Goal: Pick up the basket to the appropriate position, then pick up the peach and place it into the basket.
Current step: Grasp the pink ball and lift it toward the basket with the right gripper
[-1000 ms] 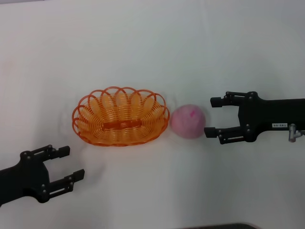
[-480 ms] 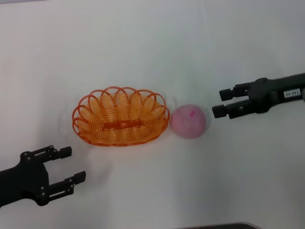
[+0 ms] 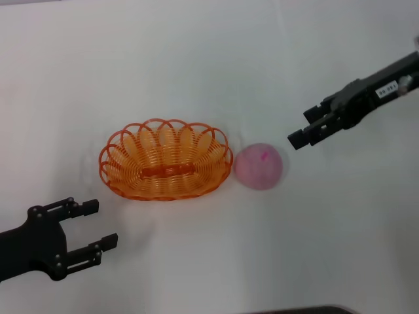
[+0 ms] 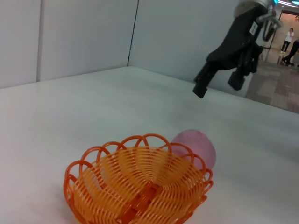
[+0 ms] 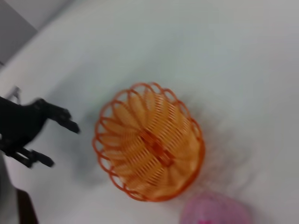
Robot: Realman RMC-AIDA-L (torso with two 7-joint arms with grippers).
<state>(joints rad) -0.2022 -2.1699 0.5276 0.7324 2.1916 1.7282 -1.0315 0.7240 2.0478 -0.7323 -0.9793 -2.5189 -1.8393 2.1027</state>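
The white table [image 3: 196, 59] bears the oval orange basket of looped plastic wire [image 3: 165, 159], empty, ahead of the left gripper [image 3: 92, 228], whose jaws stand wide and hold nothing. The round pale pink peach [image 3: 259, 166] rests just beside the basket, below and near the raised right gripper [image 3: 305, 128], its jaws parted, gripping nothing.

orange basket [image 3: 165, 160], pale pink peach [image 3: 259, 166]
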